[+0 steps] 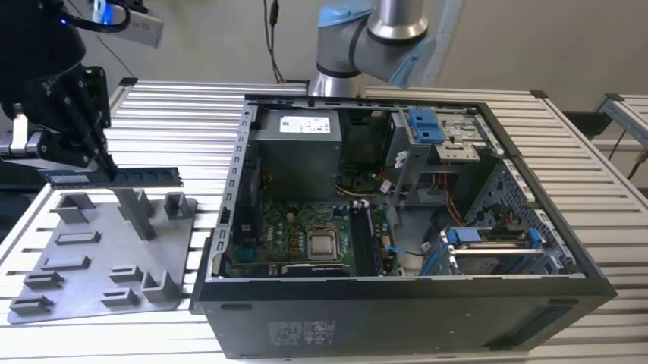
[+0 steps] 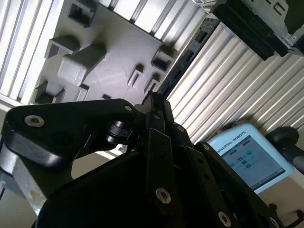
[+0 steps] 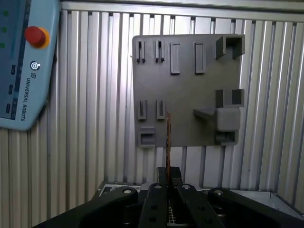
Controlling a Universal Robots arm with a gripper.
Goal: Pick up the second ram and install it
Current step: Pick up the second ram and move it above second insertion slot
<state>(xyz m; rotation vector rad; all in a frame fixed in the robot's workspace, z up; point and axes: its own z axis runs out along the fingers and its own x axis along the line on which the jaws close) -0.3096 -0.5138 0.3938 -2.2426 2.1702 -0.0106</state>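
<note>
The second ram [image 1: 147, 177] is gripped tight by the hand [image 1: 99, 168] and held level above the grey plate [image 1: 102, 254] on the desk [image 1: 172, 114].

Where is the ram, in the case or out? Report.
Out. The hand holds the ram level over the grey plate, beside the open case.
</note>
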